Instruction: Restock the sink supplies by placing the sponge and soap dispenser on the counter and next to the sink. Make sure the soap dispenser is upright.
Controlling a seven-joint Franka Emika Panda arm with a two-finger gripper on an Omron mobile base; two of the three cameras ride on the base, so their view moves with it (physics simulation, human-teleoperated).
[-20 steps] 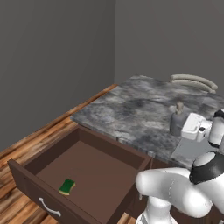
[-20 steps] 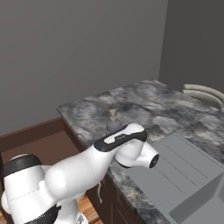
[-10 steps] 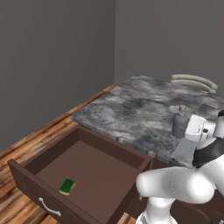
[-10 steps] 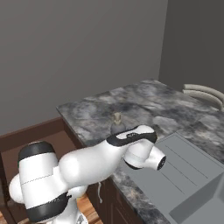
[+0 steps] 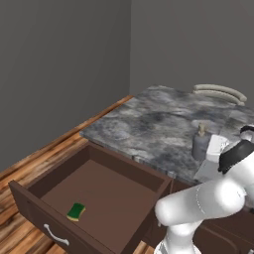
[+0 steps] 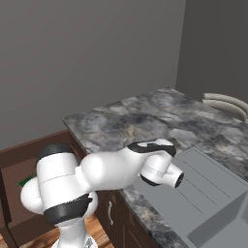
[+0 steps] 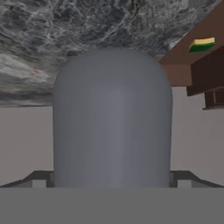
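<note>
In the hand view the soap dispenser (image 7: 112,118) loomed right between the tips of the hand (image 7: 112,181), its grey rounded body taking up the middle of the picture, the jaws spread wide to either side of it and closed on it. In the left base view, nearest the camera, the brown wooden drawer (image 5: 59,233) stood pulled out, and the sponge (image 5: 76,212) lay flat on its floor toward the near left, green face up with a yellow edge. Beyond the drawer the dark marbled desk (image 5: 149,124) spread away, and the soap dispenser (image 5: 200,142) was held upright above it near its right side, tan nozzle on top, just beside the white end of the arm. In the right base view the arm reached over the near edge of the desk (image 6: 131,121), with the light grey ribbed sink (image 6: 213,189) to its right. Farther back, a pale curved chair back (image 5: 219,92) showed past the far edge of the desk
</note>
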